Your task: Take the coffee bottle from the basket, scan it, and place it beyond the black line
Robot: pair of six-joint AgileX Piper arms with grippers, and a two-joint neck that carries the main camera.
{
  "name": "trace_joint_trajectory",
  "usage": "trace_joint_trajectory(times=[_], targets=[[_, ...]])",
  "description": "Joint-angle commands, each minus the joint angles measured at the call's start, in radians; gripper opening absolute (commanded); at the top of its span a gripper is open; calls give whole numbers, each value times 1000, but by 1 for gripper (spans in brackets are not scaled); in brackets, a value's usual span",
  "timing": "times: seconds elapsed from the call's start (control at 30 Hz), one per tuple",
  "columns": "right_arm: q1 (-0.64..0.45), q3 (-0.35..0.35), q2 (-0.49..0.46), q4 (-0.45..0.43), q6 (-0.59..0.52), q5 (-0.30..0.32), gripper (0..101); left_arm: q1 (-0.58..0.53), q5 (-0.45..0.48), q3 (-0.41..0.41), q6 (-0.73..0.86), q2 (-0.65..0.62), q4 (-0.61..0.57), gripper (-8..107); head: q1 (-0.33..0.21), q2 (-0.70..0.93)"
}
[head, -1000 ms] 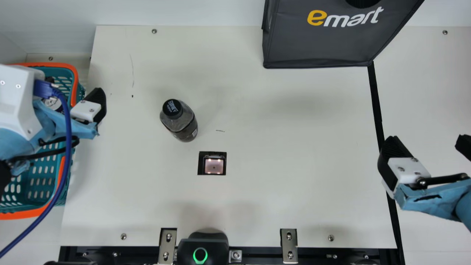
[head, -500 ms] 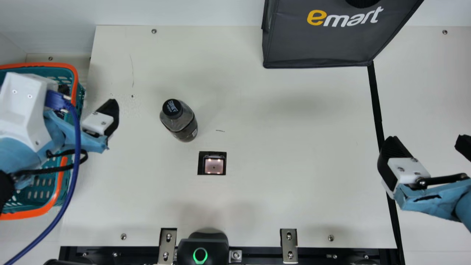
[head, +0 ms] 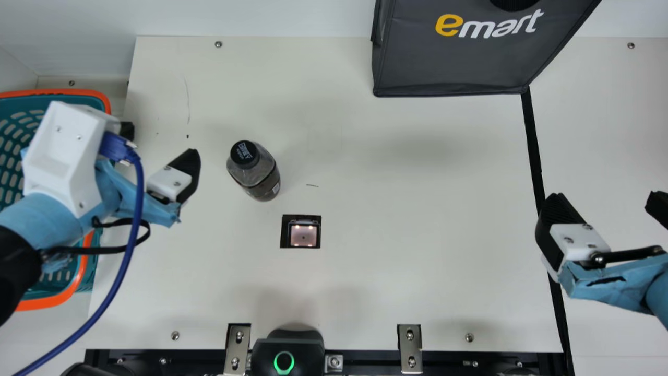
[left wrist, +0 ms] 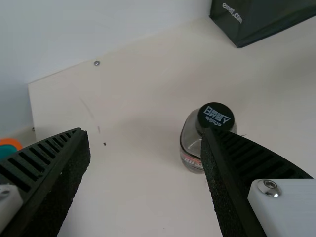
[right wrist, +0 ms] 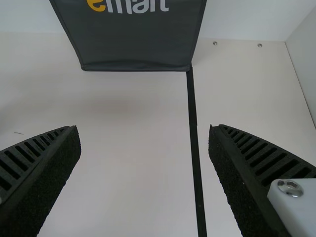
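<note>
My left gripper (head: 160, 141) is open over the table's left side, between basket and bottle in the main view. The dark coffee bottle (head: 254, 172) with a black cap stands on the table, right of that gripper and apart from it. In the left wrist view the gripper (left wrist: 145, 136) has its fingers wide apart, and the bottle (left wrist: 192, 140) is partly behind one of them. The scanner window (head: 303, 235) lies below the bottle. Over the black line (head: 532, 141) at the right, my right gripper (head: 603, 201) is open and holds nothing; its wrist view shows the gripper (right wrist: 144, 131) too.
The teal basket (head: 18, 130) with an orange rim is at the left, partly under my left arm. A dark grey bag (head: 449, 62) stands at the back, its corner by the black line's far end. A black device with a green ring (head: 284, 360) sits at the front edge.
My left gripper has moved right, away from over the basket and toward the bottle, and slightly nearer the front. The bottle and my right arm have stayed still.
</note>
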Motion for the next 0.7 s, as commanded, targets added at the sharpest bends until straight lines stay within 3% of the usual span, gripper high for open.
trace_joint_trajectory(times=[0.0,0.67], targets=[[0,0,0,0,0,0,91,-25,7,-8,-15,9,5,90,-26,0],[0,0,0,0,0,0,91,-159,72,-96,-143,150,76,90,-26,0]])
